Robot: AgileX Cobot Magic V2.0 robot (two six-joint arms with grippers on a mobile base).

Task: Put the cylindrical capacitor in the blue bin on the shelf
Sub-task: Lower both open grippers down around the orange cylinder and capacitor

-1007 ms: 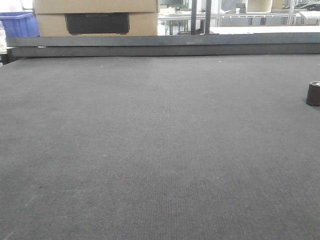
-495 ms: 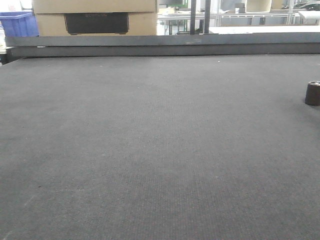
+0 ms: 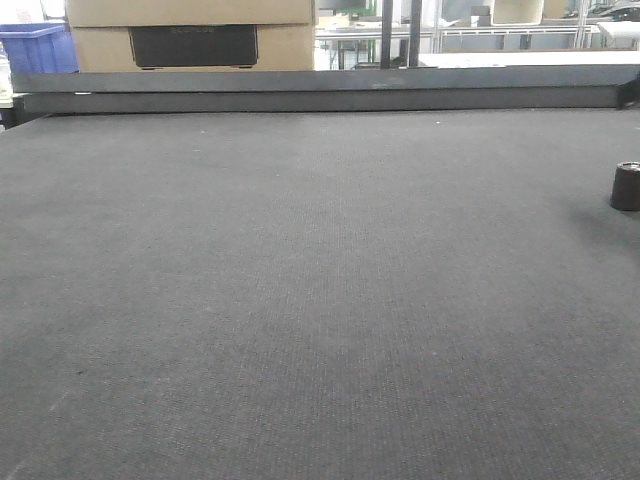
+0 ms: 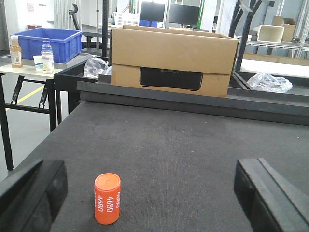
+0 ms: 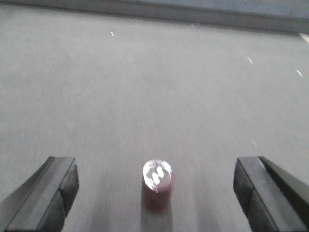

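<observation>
Grey mat [image 5: 145, 72]; cylindrical capacitor [image 5: 157, 186] upright below spread right pincer [image 5: 154, 164], touching neither finger.

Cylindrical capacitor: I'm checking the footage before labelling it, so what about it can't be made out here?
Front view: the cylindrical capacitor is small and cut off by the right edge.
Right wrist view: motion blur smears it, so its top markings are unreadable.
Left wrist view: it is out of frame.
</observation>
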